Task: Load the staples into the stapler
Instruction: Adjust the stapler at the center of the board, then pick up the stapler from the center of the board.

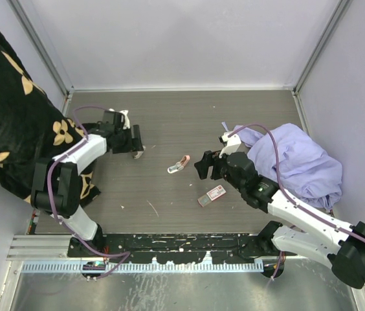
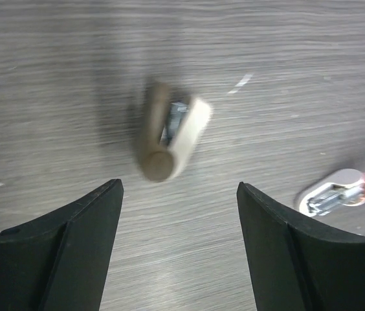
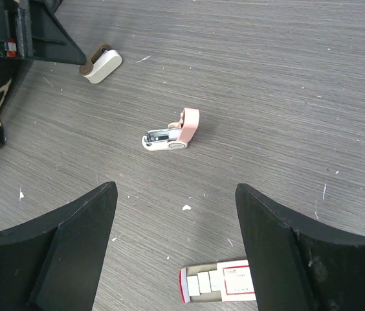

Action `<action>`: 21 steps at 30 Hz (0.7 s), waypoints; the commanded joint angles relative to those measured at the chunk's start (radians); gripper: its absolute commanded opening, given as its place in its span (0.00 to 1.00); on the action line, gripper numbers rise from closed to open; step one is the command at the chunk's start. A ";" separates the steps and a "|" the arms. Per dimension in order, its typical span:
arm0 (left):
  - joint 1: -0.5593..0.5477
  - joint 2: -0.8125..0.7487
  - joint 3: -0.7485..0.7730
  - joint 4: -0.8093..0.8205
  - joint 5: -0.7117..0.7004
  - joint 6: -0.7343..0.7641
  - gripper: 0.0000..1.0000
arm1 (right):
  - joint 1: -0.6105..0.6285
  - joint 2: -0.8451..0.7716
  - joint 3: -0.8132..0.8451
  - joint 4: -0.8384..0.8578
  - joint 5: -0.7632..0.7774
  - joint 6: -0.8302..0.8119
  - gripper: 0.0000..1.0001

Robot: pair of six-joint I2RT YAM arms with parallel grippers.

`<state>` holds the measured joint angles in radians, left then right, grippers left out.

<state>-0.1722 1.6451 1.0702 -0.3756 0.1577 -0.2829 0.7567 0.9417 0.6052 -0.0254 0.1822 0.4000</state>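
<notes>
A small pink-and-white stapler [image 1: 178, 164] lies mid-table with its pink top lifted; it shows in the right wrist view [image 3: 171, 134] and at the right edge of the left wrist view [image 2: 338, 193]. The red-and-white staples box [image 1: 211, 195] lies near it, its tan tray slid partly out with staple strips showing [image 3: 221, 285]. My right gripper [image 1: 200, 166] is open and empty, above the table between stapler and box [image 3: 175, 189]. My left gripper [image 1: 137, 146] is open and empty [image 2: 179, 188], just short of a beige-and-brown stapler [image 2: 169, 133].
The beige-and-brown stapler [image 1: 138, 154] lies at the left [image 3: 101, 63]. A crumpled lilac cloth [image 1: 299, 162] covers the table's right side. A black cloth with tan flowers [image 1: 8, 103] hangs at the left edge. Walls enclose the far and side edges.
</notes>
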 commanded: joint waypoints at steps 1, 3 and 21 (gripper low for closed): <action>-0.102 -0.006 0.054 0.052 -0.069 -0.023 0.74 | -0.005 -0.038 0.002 0.039 0.014 0.015 0.80; -0.114 0.031 0.086 0.020 -0.131 -0.012 0.75 | -0.005 -0.047 -0.003 0.036 0.016 0.016 0.80; -0.194 0.216 0.214 -0.045 -0.401 0.045 0.68 | -0.004 -0.040 -0.004 0.029 0.028 0.019 0.80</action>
<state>-0.3691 1.8576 1.2419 -0.4080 -0.1619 -0.2539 0.7567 0.9035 0.5907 -0.0326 0.1936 0.4141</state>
